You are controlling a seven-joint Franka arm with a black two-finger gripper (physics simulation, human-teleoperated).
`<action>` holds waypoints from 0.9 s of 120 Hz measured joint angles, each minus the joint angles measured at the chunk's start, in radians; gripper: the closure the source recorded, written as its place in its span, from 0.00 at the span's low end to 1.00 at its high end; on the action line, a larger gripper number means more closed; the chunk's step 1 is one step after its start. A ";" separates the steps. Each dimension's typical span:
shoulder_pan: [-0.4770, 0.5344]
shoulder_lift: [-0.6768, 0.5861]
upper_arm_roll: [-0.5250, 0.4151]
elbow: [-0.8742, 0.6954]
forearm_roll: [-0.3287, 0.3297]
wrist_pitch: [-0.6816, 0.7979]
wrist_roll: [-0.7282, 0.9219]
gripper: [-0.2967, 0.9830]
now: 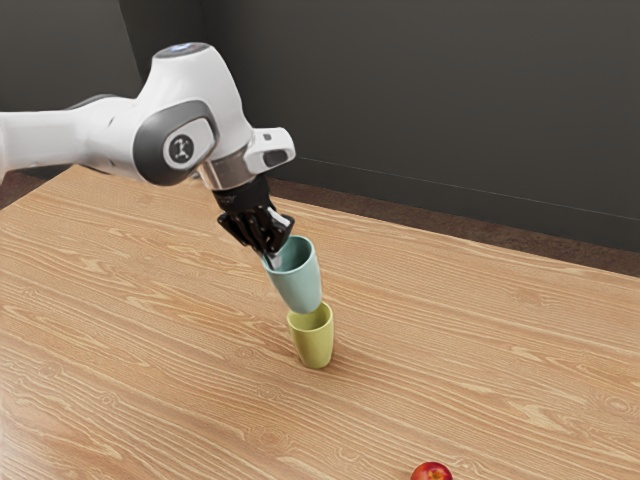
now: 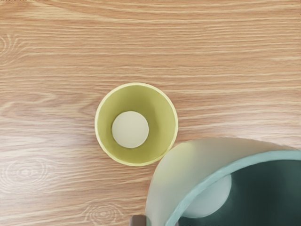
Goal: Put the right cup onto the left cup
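No words, labels, brands or numbers can be read. A small round emblem (image 1: pixel 181 149), dark with pale marks, is on a joint of the white arm (image 1: pixel 240 115), too small to make out.

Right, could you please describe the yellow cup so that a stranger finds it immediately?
On the wooden table, look near the gripper. There stands an open yellow-green cup, its inner bottom pale and round. Unlike the tilted teal cup held higher, it stands upright on the wood.
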 joint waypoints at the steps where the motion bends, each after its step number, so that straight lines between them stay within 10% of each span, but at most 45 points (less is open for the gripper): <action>1: 0.000 0.001 0.001 0.002 0.001 -0.001 0.002 0.85; 108: 0.011 0.201 0.047 0.136 0.025 -0.013 0.089 0.85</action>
